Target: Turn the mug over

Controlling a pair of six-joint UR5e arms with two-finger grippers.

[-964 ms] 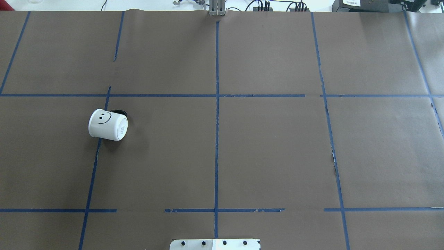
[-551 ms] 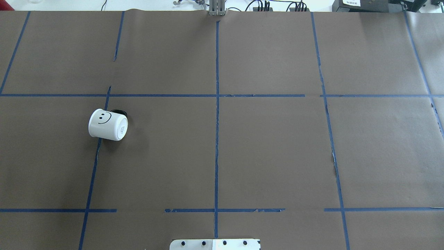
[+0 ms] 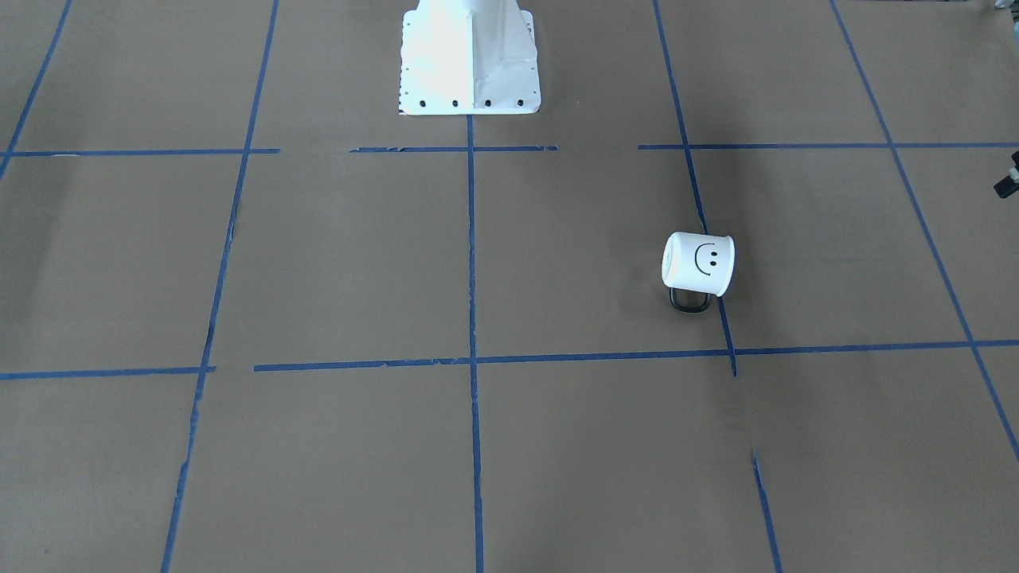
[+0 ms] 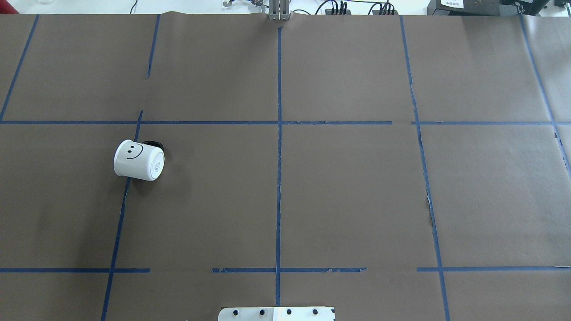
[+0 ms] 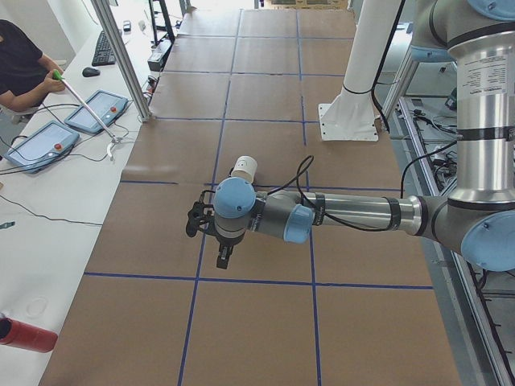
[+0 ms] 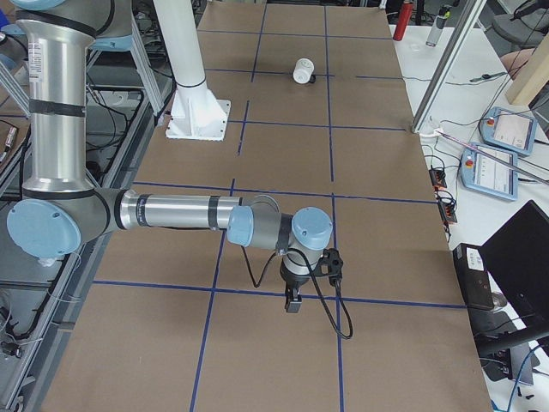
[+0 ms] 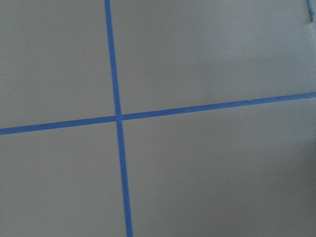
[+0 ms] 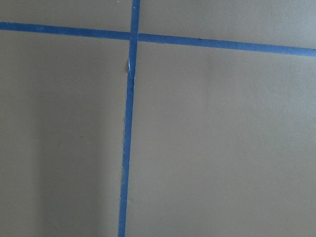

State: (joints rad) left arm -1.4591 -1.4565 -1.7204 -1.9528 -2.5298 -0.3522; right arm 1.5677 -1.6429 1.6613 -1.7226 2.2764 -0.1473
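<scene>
**Front-facing view.** Records the mug (image 3: 699,264) lying on its side on the bench (image 3: 334,263), toward the left edge and roughly midway between the robot-side and far edges, across a strip of blue tape (image 3: 471,263). Places the handle (image 3: 689,309) flat against the bench on the far-edge side, smiley uppermost. Shows the base plate (image 3: 470,56) and a pincer's fingertip at the right edge of the picture.

**Overhead view.** Confirms the same spot, base turned toward the bench centre, mouth toward the left edge. Finds nothing touching the mug.

**Left-end view.** Shows the left pincer (image 5: 222,256) hanging over the bench on the left-edge side of the mug, near it but apart from it. Cannot tell from here whether apart or together.

**Right-end view.** Shows the right pincer (image 6: 293,300) over the right end of the bench, well apart from the mug. Cannot tell its state either.

**Wrist views.** Show only brown paper and tape crossings, no mug and no fingertips.

**Hazards, by judgement.** Flip not yet begun.
- Rolling away, from a glancing touch on the round wall.
- Slipping out mid-turn, from a shallow grip on the smooth surface.
- Snagging, from a pad catching the thin handle.
- Torn paper, from too low an approach.
- Toppling back onto its side, from an early release short of upright.
</scene>
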